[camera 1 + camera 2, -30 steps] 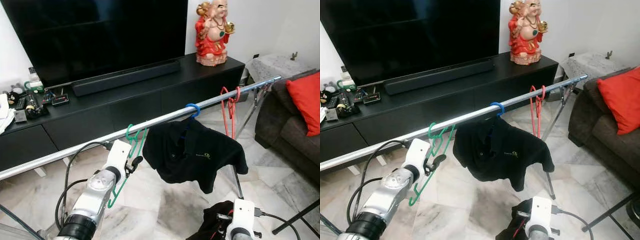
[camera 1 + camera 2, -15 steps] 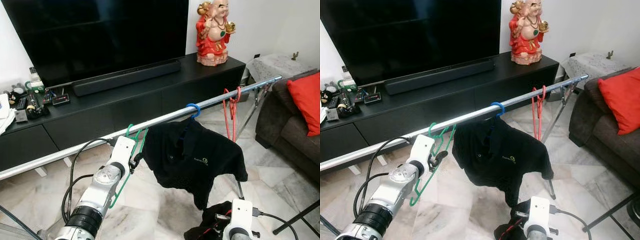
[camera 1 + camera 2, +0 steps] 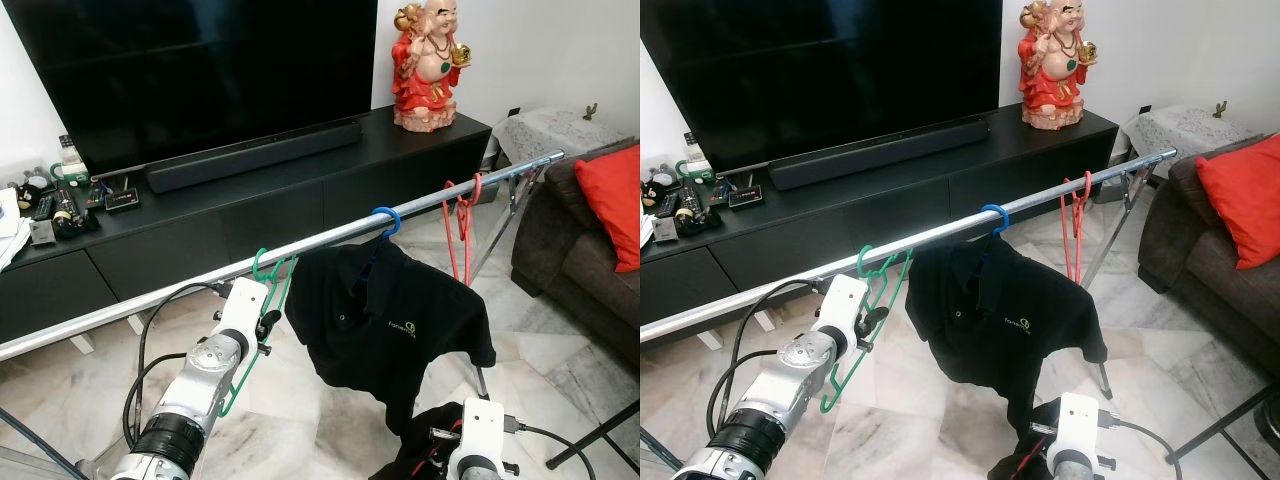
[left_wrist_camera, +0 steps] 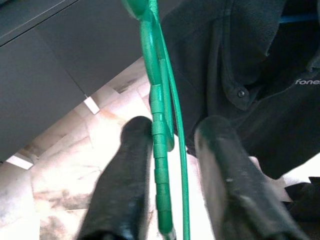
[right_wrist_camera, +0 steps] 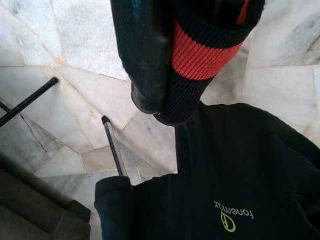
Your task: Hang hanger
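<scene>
- Green hanger [image 3: 262, 300] hooked on the silver rail [image 3: 330, 236], between the released left tool's [image 4: 172, 145] fingers.
- Right tool [image 5: 167, 60], below the rail, clenched on a red-and-black garment [image 5: 200, 47].

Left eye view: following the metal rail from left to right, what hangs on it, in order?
green hanger with the left gripper at it → blue hanger carrying the black polo shirt → red hangers.

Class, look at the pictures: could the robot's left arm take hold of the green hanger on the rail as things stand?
Probably yes: the left gripper already has its open fingers on either side of the green hanger, with nothing between.
</scene>
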Controlling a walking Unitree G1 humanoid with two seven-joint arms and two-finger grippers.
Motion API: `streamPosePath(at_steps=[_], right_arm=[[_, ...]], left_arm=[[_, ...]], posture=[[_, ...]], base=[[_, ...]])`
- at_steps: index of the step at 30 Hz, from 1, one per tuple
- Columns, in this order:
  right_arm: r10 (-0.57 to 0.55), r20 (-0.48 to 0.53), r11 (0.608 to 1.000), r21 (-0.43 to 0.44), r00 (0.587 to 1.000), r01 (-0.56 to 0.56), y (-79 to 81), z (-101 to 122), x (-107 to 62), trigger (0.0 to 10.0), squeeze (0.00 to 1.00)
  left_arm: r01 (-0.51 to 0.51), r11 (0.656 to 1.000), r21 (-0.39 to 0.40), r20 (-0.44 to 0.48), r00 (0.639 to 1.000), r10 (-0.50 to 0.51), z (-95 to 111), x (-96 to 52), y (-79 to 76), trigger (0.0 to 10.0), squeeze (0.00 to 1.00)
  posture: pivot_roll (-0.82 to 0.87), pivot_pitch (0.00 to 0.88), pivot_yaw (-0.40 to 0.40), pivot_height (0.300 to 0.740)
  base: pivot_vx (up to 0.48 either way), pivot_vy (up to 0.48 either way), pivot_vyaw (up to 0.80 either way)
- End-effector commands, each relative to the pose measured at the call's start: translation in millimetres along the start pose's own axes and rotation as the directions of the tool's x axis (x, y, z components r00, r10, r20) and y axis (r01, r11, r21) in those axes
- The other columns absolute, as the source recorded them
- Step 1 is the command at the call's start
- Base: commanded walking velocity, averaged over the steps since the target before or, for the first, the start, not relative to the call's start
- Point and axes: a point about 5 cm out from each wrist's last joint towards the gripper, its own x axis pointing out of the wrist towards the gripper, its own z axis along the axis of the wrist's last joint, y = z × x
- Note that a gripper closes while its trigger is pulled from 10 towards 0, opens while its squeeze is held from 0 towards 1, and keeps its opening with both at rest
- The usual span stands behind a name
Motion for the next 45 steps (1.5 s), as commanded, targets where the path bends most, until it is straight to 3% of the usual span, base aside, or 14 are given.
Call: streamPosePath(at_steps=[1, 28, 31, 36, 45], right_arm=[[0.01, -0.01, 1.0, 0.0, 1.0, -0.01, 3.3, -1.1, -0.5, 10.0, 0.0], [0.016, -0.015, 1.0, -0.003, 1.0, -0.016, 3.8, -2.3, -1.0, 10.0, 0.0], [0.015, -0.015, 1.0, -0.003, 1.0, -0.015, 3.3, -2.6, -1.1, 10.0, 0.0], [0.013, -0.014, 1.0, -0.005, 1.0, -0.014, 2.9, -2.4, -1.0, 10.0, 0.0], [0.017, -0.013, 1.0, -0.007, 1.0, -0.017, 2.4, -1.8, -0.5, 10.0, 0.0]], left_arm=[[-0.01, 1.0, -0.002, -0.017, 1.0, 0.01, -2.8, -0.1, 1.5, 0.0, 0.0], [-0.081, 0.997, -0.016, 0.033, 0.996, 0.081, 0.8, -0.9, 4.8, 0.0, 0.0], [-0.106, 0.992, -0.067, 0.121, 0.986, 0.113, 10.1, -5.0, 9.4, 0.0, 0.0], [-0.104, 0.993, -0.064, 0.166, 0.98, 0.113, 11.5, -12.1, 14.0, 0.0, 0.0], [-0.043, 0.998, 0.04, 0.151, 0.988, 0.037, -20.0, -42.2, 26.8, 0.0, 0.0]], posture=[[0.06, 0.02, 0.084, 0.74], [0.06, 0.022, 0.081, 0.74], [0.06, 0.021, 0.079, 0.74], [0.06, 0.021, 0.079, 0.74], [0.07, 0.018, 0.075, 0.74]], base=[[0.0, 0.0, 0.0], [0.0, 0.0, 0.0], [0.0, 0.0, 0.0], [0.0, 0.0, 0.0], [0.0, 0.0, 0.0]])
